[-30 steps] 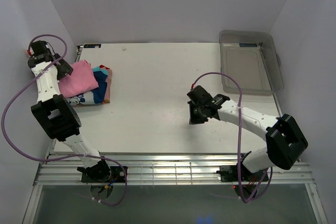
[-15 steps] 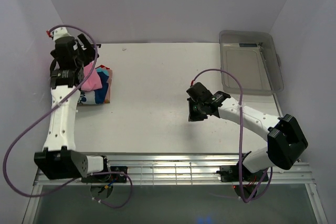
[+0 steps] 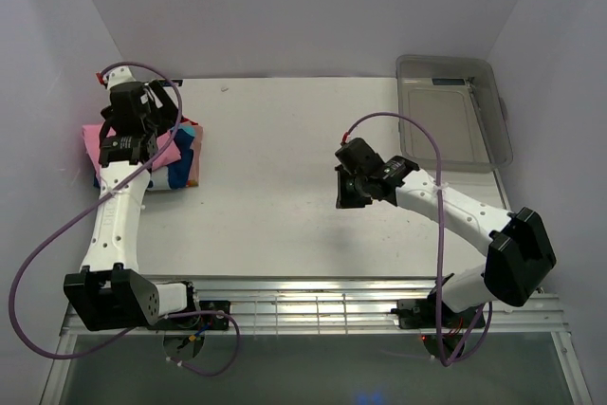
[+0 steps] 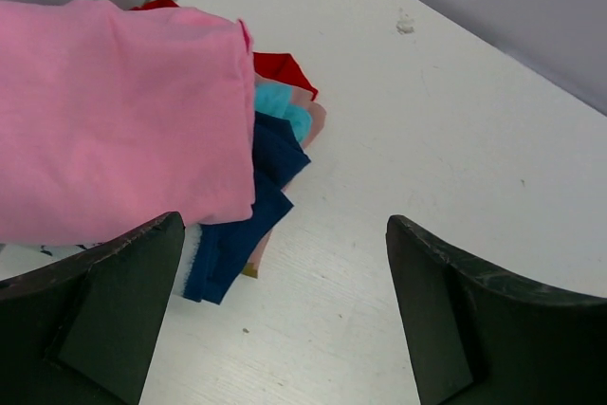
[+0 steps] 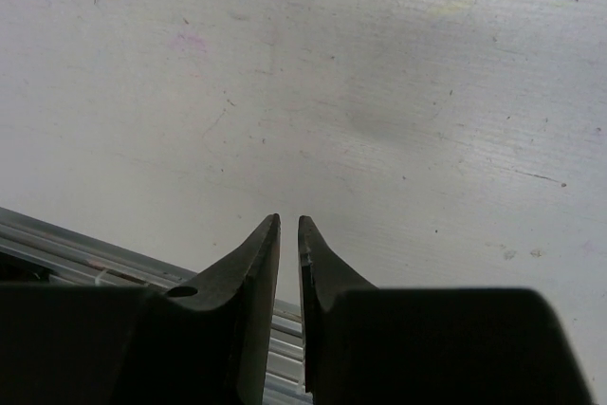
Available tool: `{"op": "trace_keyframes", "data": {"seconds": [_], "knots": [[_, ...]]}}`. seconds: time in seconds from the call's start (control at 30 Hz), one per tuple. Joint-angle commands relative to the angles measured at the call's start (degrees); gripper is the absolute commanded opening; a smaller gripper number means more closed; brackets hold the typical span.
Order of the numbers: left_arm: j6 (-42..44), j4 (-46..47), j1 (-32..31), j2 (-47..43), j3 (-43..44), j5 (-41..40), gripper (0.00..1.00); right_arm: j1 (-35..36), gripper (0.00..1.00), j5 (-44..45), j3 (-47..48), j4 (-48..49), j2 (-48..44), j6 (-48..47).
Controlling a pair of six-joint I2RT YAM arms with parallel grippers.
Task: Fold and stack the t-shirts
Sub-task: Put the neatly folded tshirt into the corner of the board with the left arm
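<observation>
The pink t-shirt (image 4: 114, 111) lies folded on top of the stack of folded t-shirts at the table's left edge; it also shows in the top view (image 3: 93, 138). Under it, navy blue (image 4: 275, 163), teal (image 4: 285, 111) and red (image 4: 280, 68) edges stick out. The blue printed tee (image 3: 166, 175) shows at the stack's near side. My left gripper (image 4: 285, 225) is open and empty, held above the stack (image 3: 163, 106). My right gripper (image 5: 289, 220) is shut and empty over the bare table's middle right (image 3: 343, 198).
A clear plastic bin (image 3: 500, 125) stands at the back right corner, with nothing in it. The white table (image 3: 275, 130) lies between the stack and the bin. A metal rail (image 3: 313, 305) runs along the near edge, and walls close in on both sides.
My left arm rose and moved a little to the right above the stack, its gripper open. The pink t-shirt stays on the stack. The right gripper shifted slightly.
</observation>
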Motion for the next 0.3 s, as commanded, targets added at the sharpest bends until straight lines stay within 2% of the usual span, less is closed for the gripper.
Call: {"op": "trace_keyframes", "data": {"seconds": [0.0, 0.17, 0.27], "knots": [[-1.9, 0.4, -0.2, -1.9, -0.8, 8.8, 0.98, 0.3, 0.20, 0.3, 0.0, 0.2, -2.3, 0.2], [-1.3, 0.7, -0.2, -2.7, -2.0, 12.2, 0.98, 0.3, 0.18, 1.8, 3.9, -2.3, -3.8, -0.5], [-1.5, 1.2, -0.3, -4.0, -4.5, 15.3, 0.98, 0.4, 0.22, 1.9, 4.2, 0.3, -6.4, -1.0]]}}
